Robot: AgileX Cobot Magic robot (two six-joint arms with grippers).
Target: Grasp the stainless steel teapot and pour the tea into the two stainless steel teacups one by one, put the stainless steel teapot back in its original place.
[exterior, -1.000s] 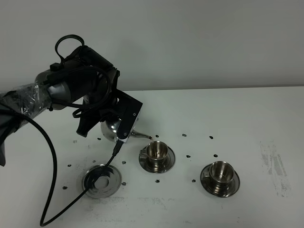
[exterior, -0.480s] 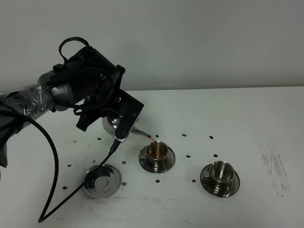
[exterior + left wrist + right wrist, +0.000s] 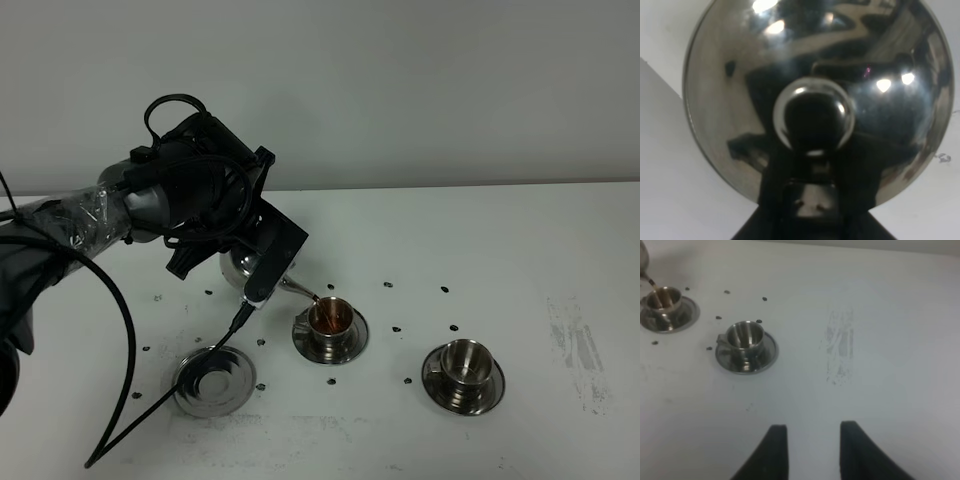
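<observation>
Now amber tea (image 3: 655, 291) pours from the tilted shiny steel teapot (image 3: 234, 267) into the left small steel teacup (image 3: 330, 334).
Left claw (image 3: 810, 202) clamps the pot aloft; right claw (image 3: 812, 432) hangs open and empty.

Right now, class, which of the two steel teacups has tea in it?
The left teacup in the high view, under the teapot's spout: brown tea shows inside. The right teacup shows only bare steel.
</observation>
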